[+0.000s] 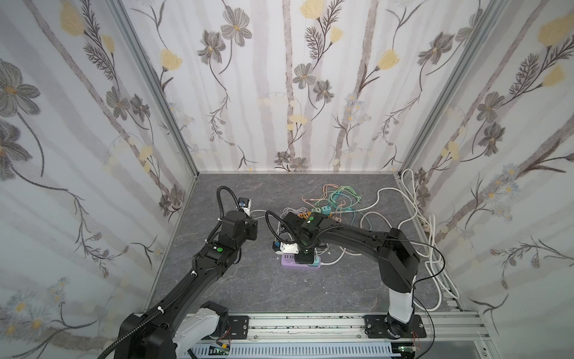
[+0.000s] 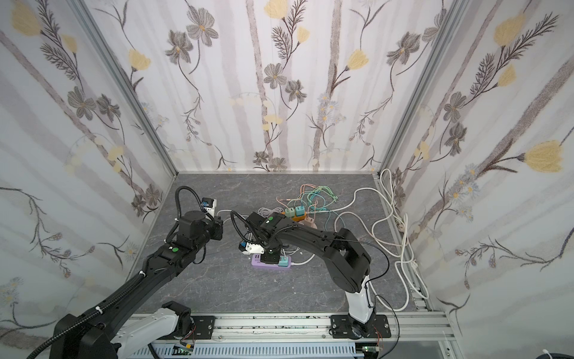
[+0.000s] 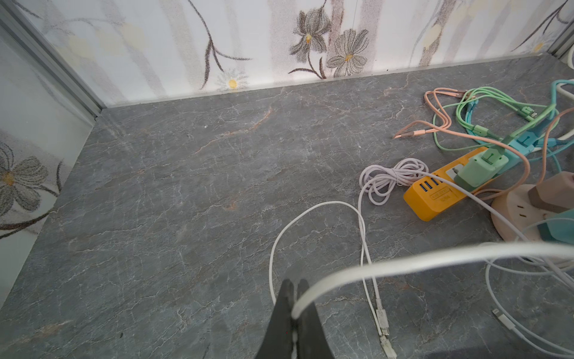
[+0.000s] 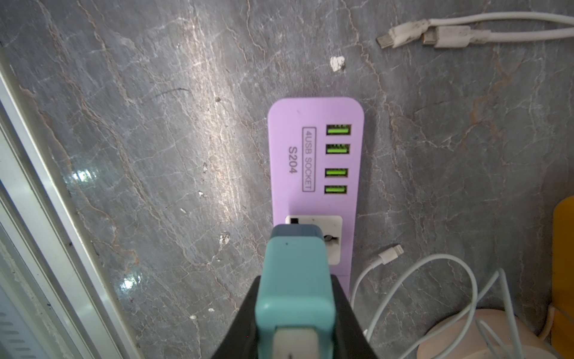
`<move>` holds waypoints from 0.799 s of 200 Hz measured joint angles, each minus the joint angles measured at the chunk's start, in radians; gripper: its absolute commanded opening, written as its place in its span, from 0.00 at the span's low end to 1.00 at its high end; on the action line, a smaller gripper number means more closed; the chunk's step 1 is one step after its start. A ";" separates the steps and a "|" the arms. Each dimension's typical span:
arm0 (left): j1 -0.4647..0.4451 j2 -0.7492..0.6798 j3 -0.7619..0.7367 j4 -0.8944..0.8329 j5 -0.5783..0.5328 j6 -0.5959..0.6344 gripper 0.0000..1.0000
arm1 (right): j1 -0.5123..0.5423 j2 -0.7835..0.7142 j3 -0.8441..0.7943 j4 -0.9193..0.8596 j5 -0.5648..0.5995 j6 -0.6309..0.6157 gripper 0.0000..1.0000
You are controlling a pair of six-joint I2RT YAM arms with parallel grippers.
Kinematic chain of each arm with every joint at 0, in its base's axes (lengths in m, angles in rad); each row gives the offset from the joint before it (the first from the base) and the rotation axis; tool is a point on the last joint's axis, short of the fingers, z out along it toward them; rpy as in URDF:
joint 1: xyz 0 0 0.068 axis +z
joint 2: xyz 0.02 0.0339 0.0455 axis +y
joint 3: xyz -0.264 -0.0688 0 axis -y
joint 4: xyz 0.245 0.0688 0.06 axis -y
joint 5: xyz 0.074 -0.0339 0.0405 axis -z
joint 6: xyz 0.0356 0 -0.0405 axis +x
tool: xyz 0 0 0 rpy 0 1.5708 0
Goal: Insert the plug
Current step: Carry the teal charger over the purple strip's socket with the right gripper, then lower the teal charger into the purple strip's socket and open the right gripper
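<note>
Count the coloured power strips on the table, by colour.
purple power strip: 1
orange power strip: 1
pale pink round power strip: 1
Total: 3

The left arm (image 1: 211,264) and right arm (image 1: 357,236) are matte black, each bearing a round green dot (image 1: 219,249) and a ribbed black hose (image 1: 174,298). Nearest the aluminium rail (image 1: 310,323), each arm turns to a white segment (image 1: 400,306) on a black plate (image 1: 374,326) bolted to that rail. Farthest from the rail, the left gripper (image 3: 295,287) and right gripper (image 4: 296,279) have black tapering fingers (image 3: 278,323).
</note>
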 measured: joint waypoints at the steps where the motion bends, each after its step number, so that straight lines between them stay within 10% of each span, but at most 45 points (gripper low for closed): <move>1: 0.000 0.000 0.000 0.000 0.000 0.000 0.00 | 0.000 0.000 0.000 0.000 0.000 0.000 0.00; 160: 0.000 0.037 0.019 -0.022 0.005 0.000 0.00 | 0.008 0.004 -0.082 0.063 0.002 -0.030 0.09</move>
